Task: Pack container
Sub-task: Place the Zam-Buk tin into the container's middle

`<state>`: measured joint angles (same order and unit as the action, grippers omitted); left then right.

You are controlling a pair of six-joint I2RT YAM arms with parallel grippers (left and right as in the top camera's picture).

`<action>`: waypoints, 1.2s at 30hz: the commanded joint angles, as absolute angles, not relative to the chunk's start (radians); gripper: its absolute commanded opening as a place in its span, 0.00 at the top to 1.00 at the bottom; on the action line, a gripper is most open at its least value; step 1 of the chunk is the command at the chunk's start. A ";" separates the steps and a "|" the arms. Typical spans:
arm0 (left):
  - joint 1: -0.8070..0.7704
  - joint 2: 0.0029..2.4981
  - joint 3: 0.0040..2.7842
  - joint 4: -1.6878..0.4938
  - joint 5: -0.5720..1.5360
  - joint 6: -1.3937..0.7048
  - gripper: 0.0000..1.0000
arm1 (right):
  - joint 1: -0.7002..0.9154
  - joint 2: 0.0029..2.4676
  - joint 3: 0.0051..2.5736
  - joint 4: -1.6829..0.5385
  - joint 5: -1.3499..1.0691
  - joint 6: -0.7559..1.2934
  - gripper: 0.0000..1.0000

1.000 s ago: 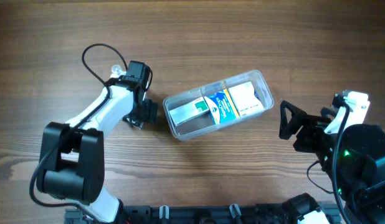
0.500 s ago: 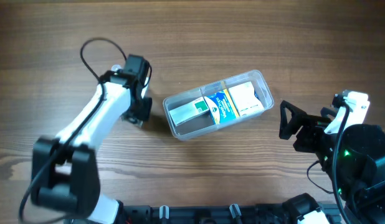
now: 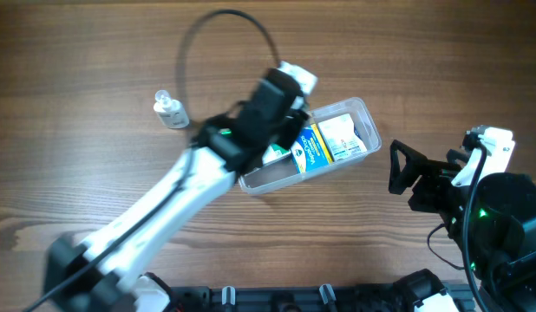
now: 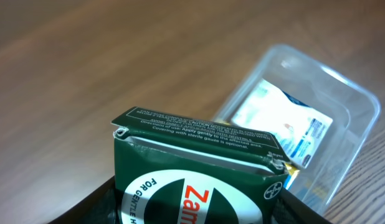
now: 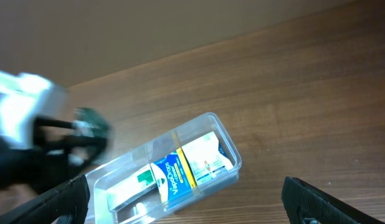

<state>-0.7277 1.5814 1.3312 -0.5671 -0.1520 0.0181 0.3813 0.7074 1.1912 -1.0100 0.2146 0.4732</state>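
A: What changed?

B: The big one is the left arm (image 3: 186, 195). Half a second ago its head sat on the table (image 3: 94, 52) just left of the tub. Now it has swung right and covers the left half of the container (image 3: 268, 179).

A: Did the container move?

B: No, same spot. It's mid-table, a bit right of centre, angled with its right end farther away. The right half is visible, with a white packet (image 3: 342, 134) and a blue-and-yellow packet (image 3: 310, 147) inside.

A: Is the left gripper carrying anything?

B: Yes. The left gripper (image 3: 266, 130) is clamped on a green box (image 4: 199, 180). The left wrist view shows the box upright between the dark fingers, flap end up, with the tub beyond it to the right. That arm is smeared in the right wrist view, so it looks to be moving fast.

A: Is the box in yet?

B: Not yet, I'd say. It's held over the tub's left end, well above the table. That reads as the transfer step, with lowering and release to come.

A: And the right side?

B: Unchanged. The right gripper (image 3: 396, 169) is parked well right of the tub, fingers spread, nothing between them.

A: Anything small?

B: A small clear bottle (image 3: 170, 110) at far left is in plain view now the arm has left. It's well apart from the tub and probably the next thing to pack.
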 commanded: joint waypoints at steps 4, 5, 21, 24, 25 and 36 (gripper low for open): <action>-0.848 1.870 1.333 -0.482 -0.094 0.159 0.35 | 0.377 0.710 1.196 -1.008 0.232 0.473 0.00; -0.864 1.898 1.333 -0.485 -0.098 0.196 0.34 | 0.377 0.710 1.196 -1.008 0.232 0.474 0.00; -0.862 1.856 1.334 -0.511 -0.155 0.198 0.10 | 0.377 0.710 1.196 -1.008 0.232 0.473 0.00; -0.862 1.789 1.336 -0.583 -0.155 0.127 0.10 | 0.377 0.710 1.196 -1.008 0.232 0.473 0.00; -0.861 1.770 1.336 -0.612 -0.155 0.094 0.11 | 0.377 0.710 1.196 -1.008 0.232 0.473 0.00; -0.810 1.642 1.332 -0.958 -0.150 -0.189 0.87 | 0.377 0.710 1.196 -1.008 0.232 0.473 0.00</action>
